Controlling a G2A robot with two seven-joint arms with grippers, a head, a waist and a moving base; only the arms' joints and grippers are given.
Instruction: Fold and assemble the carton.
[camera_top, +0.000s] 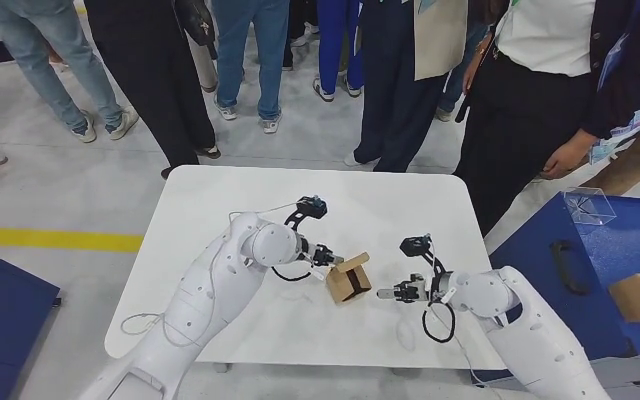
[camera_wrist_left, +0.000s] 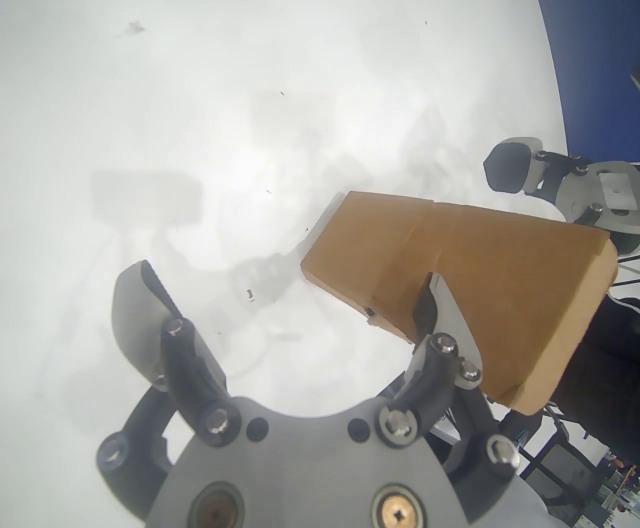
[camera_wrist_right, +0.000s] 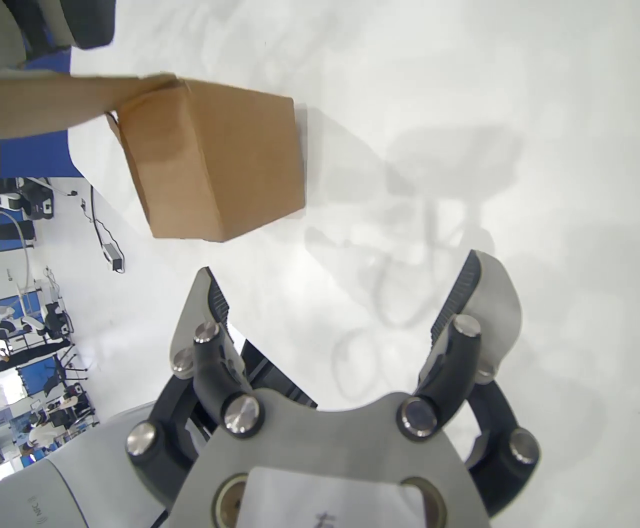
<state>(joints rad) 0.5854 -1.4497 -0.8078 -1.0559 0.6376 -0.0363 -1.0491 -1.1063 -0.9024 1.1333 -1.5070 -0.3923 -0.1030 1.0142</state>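
Currently the carton (camera_top: 348, 278) stands near the middle of the worktop (camera_top: 230, 200), partly formed, with one flap (camera_wrist_right: 50, 105) raised and not yet tucked. The left gripper (camera_wrist_left: 287, 280) has its jaws spread wide, and one finger (camera_wrist_left: 450, 320) lies against a carton panel as far as can be told. The right gripper (camera_wrist_right: 340, 267) hovers just beside the carton, jaws likewise apart and holding nothing. Brace the box with one arm before you press the flap with the other. Push close to the crease, not at the panel middle, or the light box will probably slide. Consult the left wrist view for finger contact, which the top view leaves unclear. Consult the right wrist view for the raised flap and the closed side walls.
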